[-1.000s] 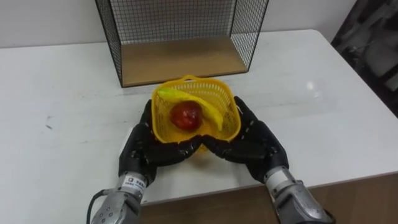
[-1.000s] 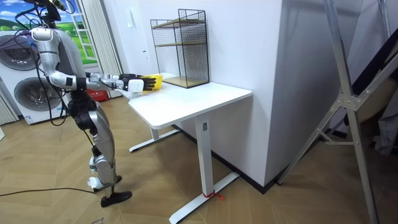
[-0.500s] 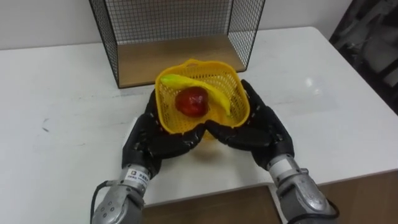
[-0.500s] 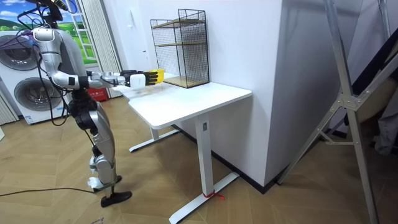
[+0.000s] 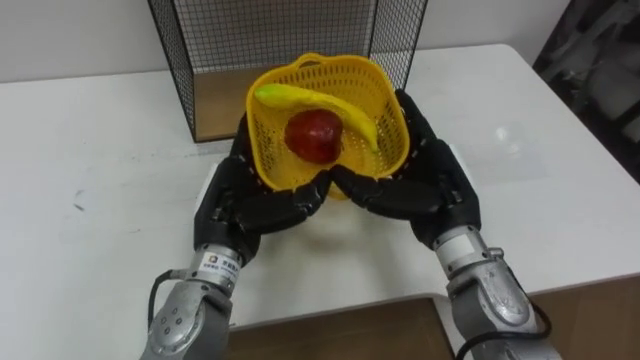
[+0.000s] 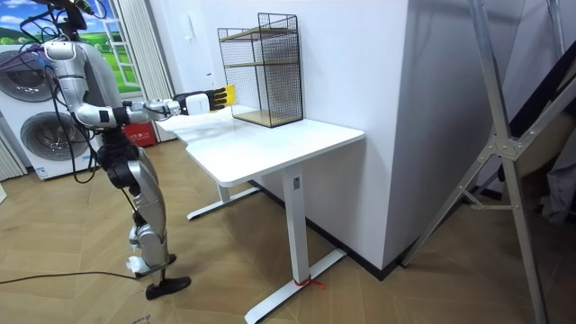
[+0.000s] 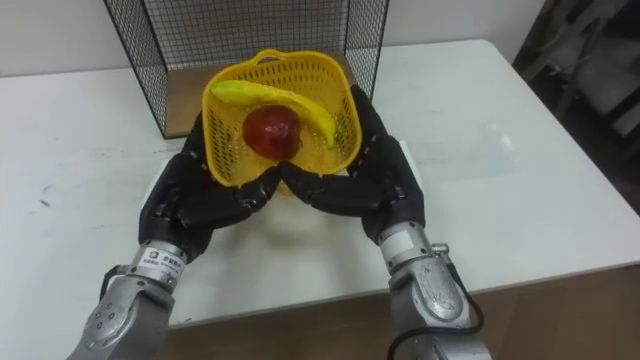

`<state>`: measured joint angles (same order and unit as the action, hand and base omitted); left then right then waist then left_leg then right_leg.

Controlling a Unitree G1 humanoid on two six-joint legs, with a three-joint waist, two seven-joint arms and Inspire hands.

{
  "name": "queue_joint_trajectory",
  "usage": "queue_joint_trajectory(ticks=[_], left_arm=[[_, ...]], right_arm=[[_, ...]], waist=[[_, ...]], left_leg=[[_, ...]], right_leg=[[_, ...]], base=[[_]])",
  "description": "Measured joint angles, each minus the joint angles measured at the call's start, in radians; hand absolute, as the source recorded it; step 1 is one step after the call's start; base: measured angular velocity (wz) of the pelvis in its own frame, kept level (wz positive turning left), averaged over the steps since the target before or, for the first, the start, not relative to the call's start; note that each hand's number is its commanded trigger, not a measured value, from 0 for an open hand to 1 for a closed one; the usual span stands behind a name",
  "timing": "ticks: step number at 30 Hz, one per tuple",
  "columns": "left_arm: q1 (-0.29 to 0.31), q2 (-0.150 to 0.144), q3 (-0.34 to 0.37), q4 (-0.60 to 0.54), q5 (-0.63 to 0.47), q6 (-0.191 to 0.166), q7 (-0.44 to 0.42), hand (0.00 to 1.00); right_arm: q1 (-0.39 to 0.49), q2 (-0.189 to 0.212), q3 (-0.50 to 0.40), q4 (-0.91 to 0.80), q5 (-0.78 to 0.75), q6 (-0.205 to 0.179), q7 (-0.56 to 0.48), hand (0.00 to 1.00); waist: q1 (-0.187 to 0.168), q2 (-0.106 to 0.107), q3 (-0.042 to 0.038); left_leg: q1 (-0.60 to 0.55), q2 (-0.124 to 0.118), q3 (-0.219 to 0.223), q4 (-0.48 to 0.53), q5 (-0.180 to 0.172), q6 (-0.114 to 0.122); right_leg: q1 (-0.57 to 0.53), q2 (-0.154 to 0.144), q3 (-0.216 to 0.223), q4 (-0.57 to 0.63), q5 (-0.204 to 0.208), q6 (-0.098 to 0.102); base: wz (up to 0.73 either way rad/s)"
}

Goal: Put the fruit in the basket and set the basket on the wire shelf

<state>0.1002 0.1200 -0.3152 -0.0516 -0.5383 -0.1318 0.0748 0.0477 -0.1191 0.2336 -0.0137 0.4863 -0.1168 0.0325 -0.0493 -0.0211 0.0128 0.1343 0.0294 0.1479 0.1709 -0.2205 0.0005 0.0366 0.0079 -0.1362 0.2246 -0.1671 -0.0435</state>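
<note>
A yellow plastic basket point(image 5: 388, 135) is held above the white table point(image 5: 90, 150), tipped a little towards me. A red apple point(image 5: 313, 135) and a yellow banana point(image 5: 335, 100) lie inside it. My left hand point(image 5: 238, 200) cups the basket's left side and underside, and my right hand point(image 5: 432, 185) cups the right side, fingers curled round its bottom. Just behind the basket stands the black wire shelf point(image 5: 285, 30) with its wooden floor point(image 5: 215, 100), its open front facing me. In the room view I stand at the table's end with the basket point(image 6: 227, 92) raised before the shelf point(image 6: 263, 67).
The table point(image 6: 279, 139) runs out to an edge on my right and near my body. The shelf has upper wooden levels above the wooden floor. Washing machines point(image 6: 27, 126) stand behind me, and a metal frame point(image 6: 513, 135) stands at the room view's right.
Both hands have lifted the basket off the table and carried it up and forward, closer to the shelf's open front. The fruit stays inside.
</note>
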Motion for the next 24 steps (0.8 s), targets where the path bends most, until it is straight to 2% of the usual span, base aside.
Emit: queue_joint_trajectory(ticks=[5, 6, 8, 10, 12, 13, 14, 15, 16, 17, 18, 19, 20, 21, 22, 23, 24], left_arm=[[0.0, 0.001, 0.008, -0.011, 0.0, 0.0, 0.0, 0.0], [0.0, 0.002, 0.01, -0.019, 0.001, 0.0, 0.0, 0.0], [0.0, 0.002, 0.011, -0.027, 0.001, -0.001, 0.0, 0.0], [0.0, 0.002, 0.019, -0.028, 0.0, -0.002, 0.0, 0.0], [0.001, 0.005, 0.027, -0.028, -0.001, -0.003, 0.0, 0.0], [0.003, 0.007, 0.028, -0.028, 0.0, -0.003, 0.0, 0.0], [0.005, 0.008, 0.031, -0.029, 0.001, -0.003, 0.0, 0.0], [0.005, 0.008, 0.032, -0.029, 0.001, -0.005, -0.002, 0.0], [0.005, 0.008, 0.033, -0.029, 0.0, -0.006, -0.003, 0.0], [0.005, 0.008, 0.037, -0.029, 0.0, -0.007, -0.003, 0.0], [0.007, 0.01, 0.04, -0.028, -0.003, -0.006, -0.003, 0.0], [0.008, 0.011, 0.039, -0.028, -0.006, -0.007, -0.003, 0.0], [0.008, 0.01, 0.033, -0.028, -0.007, -0.01, -0.005, 0.0], [0.008, 0.007, 0.029, -0.028, -0.006, -0.011, -0.005, 0.0], [0.008, 0.006, 0.029, -0.028, -0.005, -0.012, -0.005, 0.0], [0.009, 0.007, 0.029, -0.029, -0.004, -0.016, -0.005, 0.0], [0.013, 0.008, 0.031, -0.029, -0.004, -0.017, -0.006, 0.0]], right_arm=[[0.0, 0.004, 0.002, 0.0, 0.002, -0.001, 0.0, 0.0], [0.0, 0.006, 0.006, 0.0, 0.01, -0.005, 0.0, 0.0], [0.0, 0.008, 0.008, 0.0, 0.01, -0.02, 0.0, 0.0], [-0.001, 0.008, 0.01, -0.001, 0.013, -0.027, 0.006, 0.0], [0.004, 0.008, 0.017, 0.0, 0.024, -0.027, 0.01, 0.0], [0.006, 0.008, 0.017, 0.0, 0.026, -0.027, 0.011, 0.0], [0.008, 0.007, 0.017, -0.001, 0.023, -0.027, 0.015, 0.0], [0.007, 0.007, 0.017, -0.001, 0.023, -0.029, 0.021, 0.0], [0.007, 0.007, 0.016, -0.001, 0.023, -0.032, 0.026, 0.0], [0.008, 0.004, 0.017, 0.0, 0.025, -0.034, 0.034, 0.0], [0.011, 0.005, 0.018, 0.001, 0.028, -0.034, 0.036, 0.0], [0.011, 0.002, 0.019, 0.001, 0.037, -0.034, 0.037, 0.0], [0.009, -0.01, 0.017, 0.001, 0.049, -0.035, 0.037, 0.0], [0.009, -0.01, 0.015, 0.001, 0.05, -0.034, 0.038, 0.0], [0.009, -0.01, 0.015, 0.001, 0.05, -0.034, 0.038, 0.0], [0.009, -0.008, 0.017, 0.002, 0.048, -0.033, 0.039, 0.0], [0.016, -0.008, 0.02, 0.002, 0.048, -0.03, 0.044, 0.0]], waist=[[0.008, -0.003, 0.0012], [0.012, -0.008, 0.0042], [0.017, -0.019, 0.0046], [0.022, -0.024, 0.0055], [0.031, -0.034, 0.008], [0.035, -0.038, 0.0068], [0.04, -0.042, 0.0074], [0.052, -0.039, 0.0068], [0.056, -0.034, 0.0075], [0.056, -0.022, 0.0086], [0.058, -0.021, 0.0084], [0.06, -0.02, 0.0057], [0.065, -0.021, 0.0031], [0.071, -0.021, 0.0026], [0.076, -0.021, 0.0025], [0.089, -0.015, -0.0013], [0.088, -0.022, -0.0084]], left_leg=[[0.0, 0.001, 0.0, 0.003, 0.0, 0.0], [-0.004, 0.001, 0.0, 0.013, 0.0, 0.0], [-0.019, 0.005, -0.004, 0.04, -0.002, -0.001], [-0.039, 0.011, 0.003, 0.091, -0.024, -0.004], [-0.094, 0.03, 0.004, 0.235, -0.069, -0.019], [-0.108, 0.034, 0.004, 0.275, -0.076, -0.019], [-0.136, 0.048, 0.005, 0.357, -0.081, -0.019], [-0.172, 0.066, 0.005, 0.447, -0.081, -0.019], [-0.19, 0.078, 0.003, 0.493, -0.081, -0.019], [-0.24, 0.102, -0.011, 0.592, -0.074, -0.019], [-0.284, 0.097, -0.051, 0.652, -0.067, -0.024], [-0.296, 0.085, -0.064, 0.635, -0.076, -0.023], [-0.335, 0.056, -0.069, 0.568, -0.085, -0.014], [-0.373, 0.03, -0.063, 0.468, -0.076, -0.017], [-0.39, 0.023, -0.062, 0.405, -0.062, -0.023], [-0.407, 0.017, -0.055, 0.305, 0.026, -0.013], [-0.398, 0.004, -0.06, 0.262, 0.088, -0.001]], right_leg=[[-0.002, 0.0, -0.001, 0.005, 0.0, 0.0], [-0.008, -0.003, -0.001, 0.015, -0.004, -0.003], [-0.022, -0.005, -0.002, 0.041, -0.016, -0.004], [-0.042, -0.005, -0.003, 0.081, -0.036, -0.008], [-0.068, -0.003, -0.003, 0.146, -0.075, -0.019], [-0.073, -0.003, -0.001, 0.164, -0.087, -0.022], [-0.071, 0.0, 0.012, 0.179, -0.101, -0.028], [-0.068, 0.018, 0.027, 0.183, -0.105, -0.035], [-0.065, 0.029, 0.029, 0.186, -0.105, -0.041], [-0.051, 0.048, 0.031, 0.19, -0.108, -0.054], [-0.044, 0.055, 0.037, 0.196, -0.115, -0.061], [-0.044, 0.053, 0.041, 0.198, -0.117, -0.062], [-0.047, 0.047, 0.052, 0.198, -0.123, -0.068], [-0.047, 0.041, 0.065, 0.196, -0.126, -0.067], [-0.047, 0.041, 0.07, 0.197, -0.127, -0.065], [-0.047, 0.037, 0.076, 0.207, -0.132, -0.061], [-0.043, 0.035, 0.087, 0.215, -0.15, -0.053]], base=[[0.0], [-0.03], [0.0], [-0.02], [-0.07], [-0.09], [-0.18], [-0.22], [-0.22], [-0.05], [0.0], [-0.08], [-0.28], [-0.33], [-0.52], [-0.52], [-0.35]])
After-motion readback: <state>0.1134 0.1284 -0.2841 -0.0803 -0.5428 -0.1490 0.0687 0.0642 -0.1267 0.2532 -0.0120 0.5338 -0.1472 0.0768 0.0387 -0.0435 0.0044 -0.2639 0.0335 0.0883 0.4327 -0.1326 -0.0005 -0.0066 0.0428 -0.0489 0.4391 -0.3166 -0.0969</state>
